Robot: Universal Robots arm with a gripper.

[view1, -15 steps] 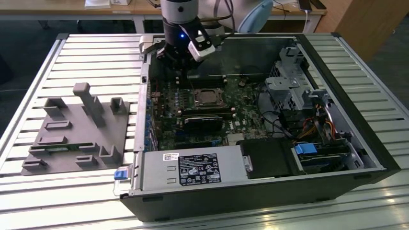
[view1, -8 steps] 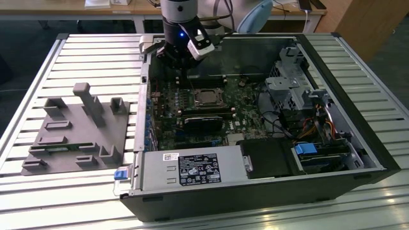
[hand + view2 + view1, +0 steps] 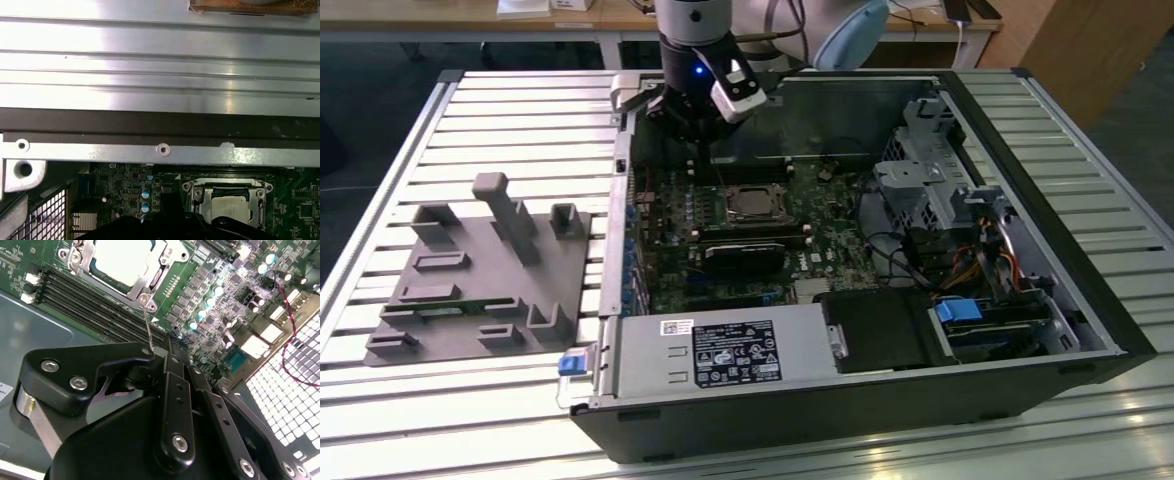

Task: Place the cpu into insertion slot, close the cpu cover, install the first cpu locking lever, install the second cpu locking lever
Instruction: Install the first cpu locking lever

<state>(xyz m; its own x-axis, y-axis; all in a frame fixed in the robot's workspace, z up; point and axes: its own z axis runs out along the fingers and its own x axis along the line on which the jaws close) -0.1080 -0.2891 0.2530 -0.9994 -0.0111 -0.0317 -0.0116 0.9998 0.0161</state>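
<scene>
Small square silver-grey cpu (image 3: pixel 122 255) sits flat in the black-rimmed square insertion slot (image 3: pixel 227 189). The thin silver metal cpu cover (image 3: pixel 145 279) lies down over its edges. From the slot's corner a thin steel wire locking lever (image 3: pixel 146 322) stands up to the black gripper (image 3: pixel 167 346) just beside the slot. Fingers drawn together at the lever's end; a grip on it cannot be confirmed. Long black memory slots (image 3: pixel 90 305) run alongside the slot.
</scene>
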